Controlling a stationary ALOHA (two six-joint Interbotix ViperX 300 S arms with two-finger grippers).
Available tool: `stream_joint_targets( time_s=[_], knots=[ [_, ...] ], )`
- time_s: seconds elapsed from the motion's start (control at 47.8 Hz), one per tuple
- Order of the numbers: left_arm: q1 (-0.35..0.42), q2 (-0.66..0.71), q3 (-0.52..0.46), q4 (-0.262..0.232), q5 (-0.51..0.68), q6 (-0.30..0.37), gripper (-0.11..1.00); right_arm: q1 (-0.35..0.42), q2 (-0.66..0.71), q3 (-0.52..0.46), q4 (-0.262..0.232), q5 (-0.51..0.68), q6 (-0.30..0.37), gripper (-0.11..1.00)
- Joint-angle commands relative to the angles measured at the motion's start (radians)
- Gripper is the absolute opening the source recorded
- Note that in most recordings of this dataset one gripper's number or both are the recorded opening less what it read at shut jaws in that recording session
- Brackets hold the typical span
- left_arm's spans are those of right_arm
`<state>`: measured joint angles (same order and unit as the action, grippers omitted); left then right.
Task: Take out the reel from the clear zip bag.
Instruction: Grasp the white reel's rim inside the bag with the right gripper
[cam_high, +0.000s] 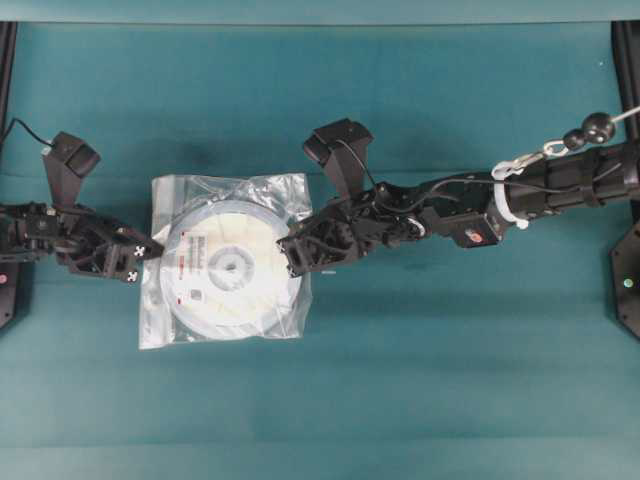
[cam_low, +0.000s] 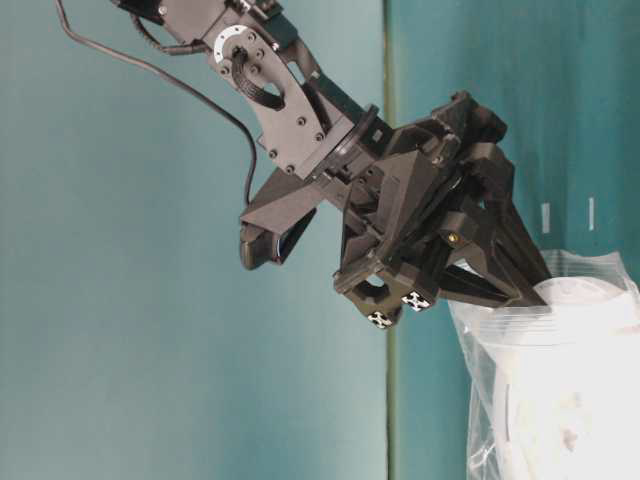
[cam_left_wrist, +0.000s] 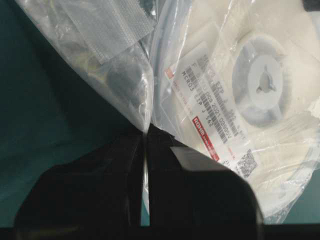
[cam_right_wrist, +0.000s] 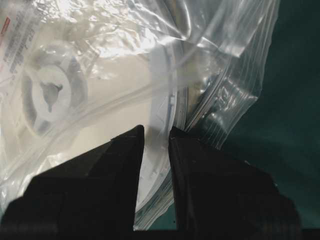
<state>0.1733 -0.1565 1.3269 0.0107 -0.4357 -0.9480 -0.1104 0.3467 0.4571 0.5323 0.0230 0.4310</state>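
Right wrist view: the right gripper (cam_right_wrist: 156, 131) has its fingers nearly together, a narrow gap left between them, straddling the reel's rim at the bag's open zip end; whether they already pinch the rim, or film with it, I cannot tell. In the left wrist view the left gripper (cam_left_wrist: 145, 137) is fully closed on a fold of the bag (cam_left_wrist: 95, 55) at its opposite edge, film pulled taut up from the fingertips.

The reel (cam_high: 232, 265) lies flat inside the bag (cam_high: 165, 195), on the teal table (cam_high: 420, 400), between the two grippers.

Handling, as a judgement: the reel looks light and stiff, a thin flat disc with a smooth, probably slippery rim; the rim nearest the opening is the sensible hold. The bag is soft, crinkly and clingy, so it will likely drag along unless anchored.

Pose: in the overhead view the right arm (cam_high: 560, 180) stretches in from the right, wrist rolled and angled low toward the bag's right edge. The left arm (cam_high: 60, 240) stays short and low at the left edge, holding the bag against a pull.
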Motion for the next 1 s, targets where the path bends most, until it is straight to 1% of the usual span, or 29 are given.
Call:
stream_joint_targets(
  time_s=[0.0, 0.167, 0.209, 0.293, 0.606, 0.711, 0.982],
  knots=[
    [-0.003, 0.002, -0.008, 0.003, -0.003, 0.002, 0.01, 0.012, -0.009, -0.012, 0.003, -0.005, 0.017, 0.24],
    [-0.003, 0.002, -0.008, 0.002, -0.003, 0.002, 0.01, 0.012, -0.015, -0.002, 0.003, -0.005, 0.038, 0.24],
    [-0.003, 0.002, -0.006, 0.003, -0.003, 0.002, 0.01, 0.012, -0.017, 0.002, 0.003, -0.006, 0.038, 0.24],
    [-0.003, 0.002, -0.008, 0.002, -0.003, 0.002, 0.01, 0.012, -0.018, 0.003, 0.003, -0.005, 0.038, 0.19],
    [-0.003, 0.002, -0.008, 0.002, -0.003, 0.002, 0.01, 0.014, -0.034, 0.008, 0.000, -0.003, 0.029, 0.18],
    [-0.003, 0.002, -0.008, 0.003, -0.003, 0.002, 0.01, 0.018, -0.041, 0.009, -0.003, -0.005, 0.028, 0.14],
    [-0.003, 0.002, -0.006, 0.003, -0.003, 0.002, 0.01, 0.021, -0.071, 0.055, -0.003, -0.009, 0.034, 0.12]
  ],
)
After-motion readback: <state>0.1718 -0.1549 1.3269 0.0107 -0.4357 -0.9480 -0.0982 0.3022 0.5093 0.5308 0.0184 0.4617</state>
